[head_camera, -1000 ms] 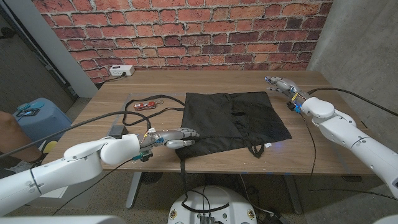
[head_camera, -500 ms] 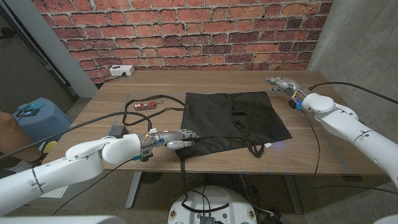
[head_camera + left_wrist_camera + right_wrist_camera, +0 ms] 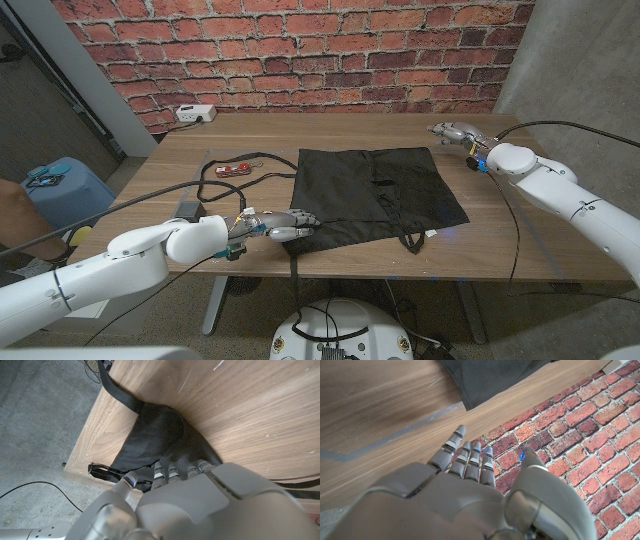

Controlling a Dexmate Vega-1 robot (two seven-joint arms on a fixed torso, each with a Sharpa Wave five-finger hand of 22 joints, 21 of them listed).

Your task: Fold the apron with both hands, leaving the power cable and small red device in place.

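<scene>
Lying limp on the counter [image 3: 190, 160], the soft apron [image 3: 375, 195] has the left robot hand at its near-left corner, grip unclear; the right robot hand [image 3: 452, 131] is held released beyond the far-right corner.

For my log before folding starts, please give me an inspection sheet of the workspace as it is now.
Surface: wooden table, bare wood around the cloth.
Job's things: black apron spread flat, straps hanging over the near edge.
Clutter: small red device left of the apron.
Hands: left hand on the apron's near left corner, grip unclear; right hand open, above the far right corner, off the apron.
Cables: power cable at the power strip.
Surroundings: brick wall; white power strip; blue stool.
</scene>
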